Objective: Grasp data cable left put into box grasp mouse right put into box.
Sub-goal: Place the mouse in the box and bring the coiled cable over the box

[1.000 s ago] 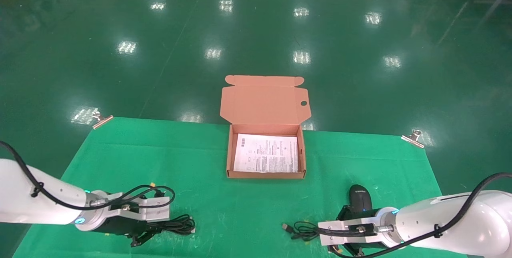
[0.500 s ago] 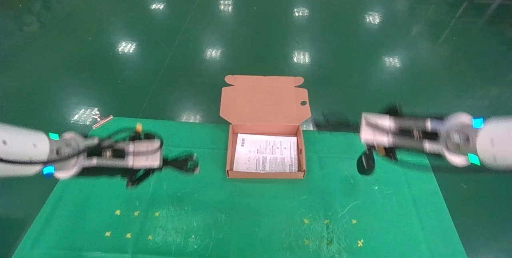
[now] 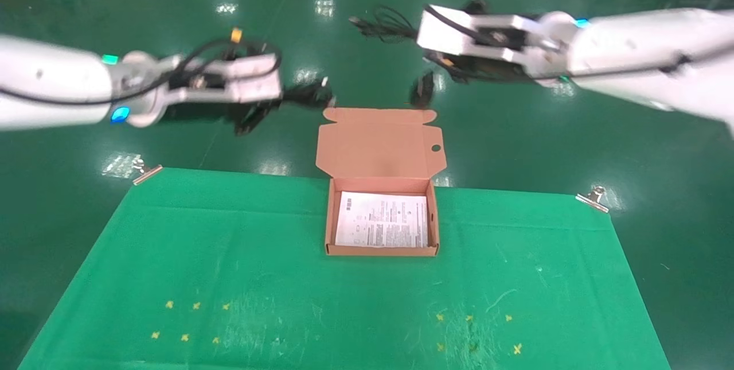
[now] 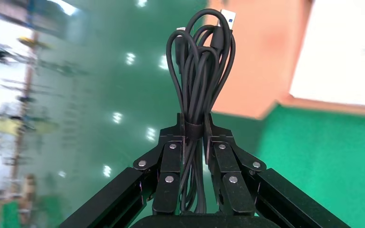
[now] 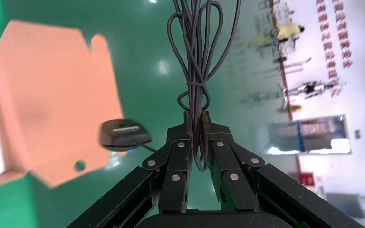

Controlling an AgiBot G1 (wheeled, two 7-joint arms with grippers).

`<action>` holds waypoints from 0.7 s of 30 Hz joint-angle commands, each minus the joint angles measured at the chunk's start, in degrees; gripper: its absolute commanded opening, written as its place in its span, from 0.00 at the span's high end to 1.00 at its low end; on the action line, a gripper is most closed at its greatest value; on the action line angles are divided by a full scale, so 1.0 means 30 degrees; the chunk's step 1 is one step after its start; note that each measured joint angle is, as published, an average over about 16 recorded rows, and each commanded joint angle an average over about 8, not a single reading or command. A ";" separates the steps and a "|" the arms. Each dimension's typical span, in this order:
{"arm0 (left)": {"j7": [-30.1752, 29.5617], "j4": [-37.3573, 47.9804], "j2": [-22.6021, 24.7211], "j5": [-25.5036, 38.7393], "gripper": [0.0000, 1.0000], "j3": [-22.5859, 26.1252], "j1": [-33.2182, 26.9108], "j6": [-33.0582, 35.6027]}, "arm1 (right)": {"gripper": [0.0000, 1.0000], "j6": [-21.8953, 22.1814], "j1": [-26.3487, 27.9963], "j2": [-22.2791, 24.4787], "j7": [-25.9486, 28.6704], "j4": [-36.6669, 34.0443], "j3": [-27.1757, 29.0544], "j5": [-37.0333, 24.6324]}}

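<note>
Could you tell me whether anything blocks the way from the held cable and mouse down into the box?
Nothing visible does. The box lies open, only a printed sheet flat inside. The left gripper holds the data cable; the mouse dangles from its cord in the right gripper.

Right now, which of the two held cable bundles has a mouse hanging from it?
The one in the right gripper: the mouse dangles beside it. The left gripper clamps the data cable, nothing hanging.

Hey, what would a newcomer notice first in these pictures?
Both arms are raised beyond the open box: the left gripper pinches the coiled data cable, the right gripper clamps the mouse's cord with the mouse dangling. The box holds only a printed sheet.
</note>
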 commanded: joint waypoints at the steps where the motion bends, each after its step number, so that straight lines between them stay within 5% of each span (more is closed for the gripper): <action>1: 0.0026 0.0550 0.0537 0.0236 1.00 -0.0030 -0.0507 -0.0428 | 1.00 0.0495 0.0742 -0.1030 -0.0903 -0.1530 -0.0041 0.0377; 8: 0.0326 0.1509 0.1112 0.0570 1.00 -0.0007 -0.1079 -0.0971 | 1.00 0.0987 0.1480 -0.2048 -0.2797 -0.3558 0.0224 0.1720; 21: -0.0638 -0.0189 -0.0414 0.2987 1.00 0.0786 0.0353 -0.0350 | 1.00 0.0628 0.0256 -0.2295 -0.2866 -0.3617 0.0088 0.2295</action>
